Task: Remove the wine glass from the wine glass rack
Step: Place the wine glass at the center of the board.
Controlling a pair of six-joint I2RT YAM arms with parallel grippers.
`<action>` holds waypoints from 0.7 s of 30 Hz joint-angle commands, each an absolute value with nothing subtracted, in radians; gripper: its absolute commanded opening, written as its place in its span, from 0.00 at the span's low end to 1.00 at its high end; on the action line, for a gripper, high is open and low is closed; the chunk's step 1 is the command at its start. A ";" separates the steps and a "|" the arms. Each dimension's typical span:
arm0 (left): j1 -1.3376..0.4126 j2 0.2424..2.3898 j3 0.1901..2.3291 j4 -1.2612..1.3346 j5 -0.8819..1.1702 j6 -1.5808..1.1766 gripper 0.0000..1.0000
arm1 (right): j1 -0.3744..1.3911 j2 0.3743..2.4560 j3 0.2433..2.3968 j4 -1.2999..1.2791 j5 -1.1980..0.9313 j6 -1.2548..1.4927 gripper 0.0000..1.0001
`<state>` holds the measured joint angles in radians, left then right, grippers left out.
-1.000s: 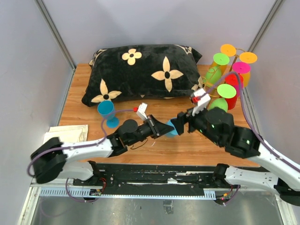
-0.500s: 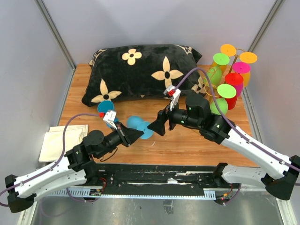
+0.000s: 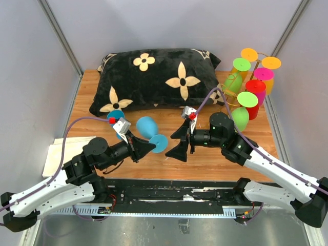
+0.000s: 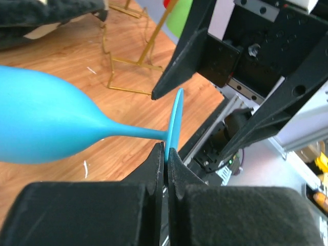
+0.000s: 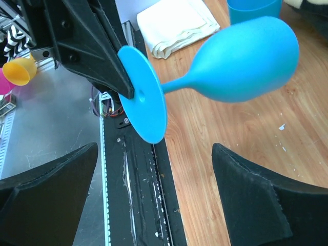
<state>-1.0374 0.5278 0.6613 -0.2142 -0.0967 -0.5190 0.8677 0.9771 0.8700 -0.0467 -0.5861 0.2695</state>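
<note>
My left gripper (image 4: 165,151) is pinched nearly shut on the rim of the foot of the blue wine glass (image 4: 46,125). The glass lies on its side in the air above the table (image 3: 205,159), in the lower middle of the overhead view, with the bowl pointing towards the pillow (image 3: 154,79). I cannot see into the bowl from any view.

My right gripper (image 3: 170,147) stands wide open with nothing in it. Its two fingers sit just short of the glass's foot without touching it.

The rack (image 3: 224,96) is at the right edge of the overhead view, well apart from the held glass. It carries hanging glasses (image 3: 248,100) in orange, yellow, pink, red and green, bowls down and feet showing as coloured discs on top. They hide most of its gold wire. Part of the wire base shows at the top of the left wrist view.

A second blue glass (image 3: 116,117) stands left of centre, partly hidden by my left wrist and cut off at the top of the right wrist view. A folded cloth (image 3: 56,152) at lower left is partly covered by my left arm.
</note>
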 commanded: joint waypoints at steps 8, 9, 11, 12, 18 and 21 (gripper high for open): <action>-1.039 0.567 0.728 -0.154 0.156 -0.367 0.00 | 0.860 0.944 0.830 0.055 -0.741 0.202 0.70; -1.039 0.564 0.731 -0.155 0.166 -0.358 0.01 | 0.859 0.947 0.829 0.053 -0.770 0.201 0.67; -1.039 0.556 0.734 -0.160 0.174 -0.347 0.01 | 0.860 0.951 0.824 0.057 -0.821 0.199 0.63; -1.040 0.553 0.738 -0.163 0.173 -0.345 0.01 | 0.859 0.952 0.824 0.058 -0.838 0.201 0.59; -1.040 0.554 0.721 -0.139 0.188 -0.336 0.00 | 0.859 0.957 0.813 0.128 -0.885 0.252 0.42; -1.039 0.563 0.721 -0.129 0.193 -0.333 0.00 | 0.860 0.976 0.823 0.154 -0.887 0.278 0.40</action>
<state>-1.0374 0.5575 0.7052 -0.1818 0.1619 -0.3618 0.8677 0.9604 0.8215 0.0723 -0.8421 0.2356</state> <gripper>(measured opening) 0.030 0.408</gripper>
